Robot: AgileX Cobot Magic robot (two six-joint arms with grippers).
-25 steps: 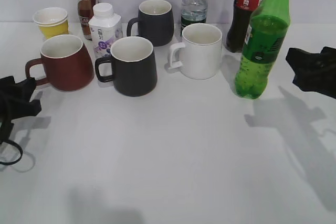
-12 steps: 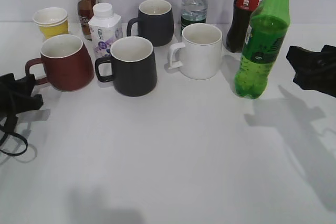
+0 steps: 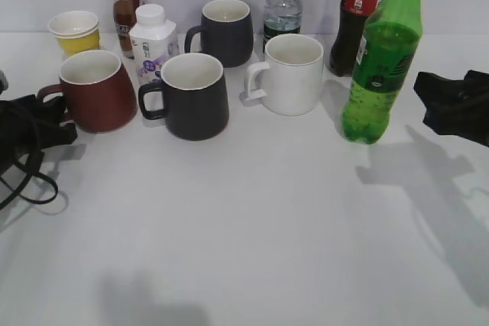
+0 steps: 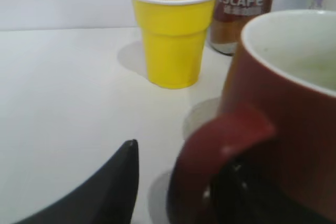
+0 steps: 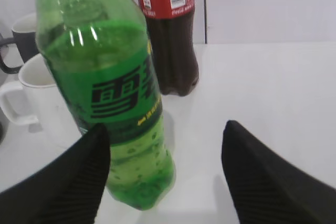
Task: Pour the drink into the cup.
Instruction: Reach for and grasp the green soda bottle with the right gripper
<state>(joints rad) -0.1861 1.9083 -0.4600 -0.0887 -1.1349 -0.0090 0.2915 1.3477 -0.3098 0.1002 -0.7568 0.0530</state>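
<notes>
Soda bottle, tall and see-through green, stands upright at the right of the tabletop, just in front of a dark cola bottle with a red label. It has a green cap, a yellow-green ring at the neck and a dark green label band around its middle; the green drink fills it to well above that label, and small bubbles cling to the inside near the base. In the right wrist view the label shows bold dark characters above a thin yellow line.

Right gripper sits near the bottle's right side with its fingers spread apart; the left finger lies just beside the bottle's lower body, the right finger stands clear of it, and whether the left one touches I cannot tell.

Red-brown mug stands at the far left, upright, wider at the base, cream inside, its loop handle pointing left. Left gripper is at that handle with its fingers apart: one dark finger lies left of the loop, the other is mostly hidden behind it.

A yellow paper cup and a brown coffee bottle stand behind the mug. Two black mugs, a white mug and a small white bottle fill the middle.
</notes>
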